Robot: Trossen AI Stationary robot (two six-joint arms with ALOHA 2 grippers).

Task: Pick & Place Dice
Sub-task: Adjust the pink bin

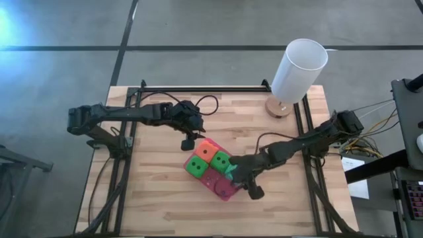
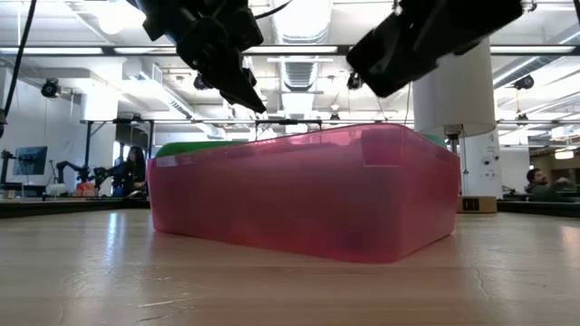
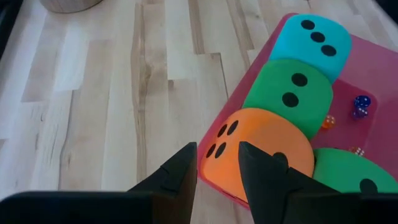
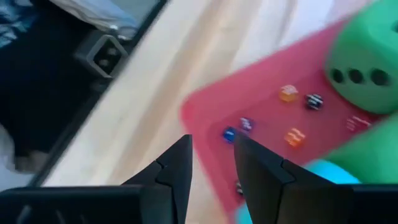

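Observation:
Four dice lie packed together in a shallow pink tray [image 1: 223, 190] at mid-table: an orange one [image 1: 207, 152], two green ones [image 1: 195, 165] [image 1: 221, 160] and a teal one [image 1: 231, 170]. My left gripper [image 1: 188, 140] hangs part open just off the tray's far-left corner. In its wrist view the left gripper [image 3: 217, 165] points at the orange die [image 3: 261, 146], which sits a little beyond its tips. My right gripper [image 1: 250, 188] is part open and hovers over the tray's right end [image 4: 261, 118], beside the teal die [image 4: 298, 190]. Neither holds anything.
A tall white cylinder [image 1: 299, 69] stands on a round wooden base [image 1: 279, 108] at the table's far right. Several tiny dice [image 4: 289, 93] lie on the tray floor. Black rails [image 1: 198, 89] edge the table. Bare wood lies to the left and near side.

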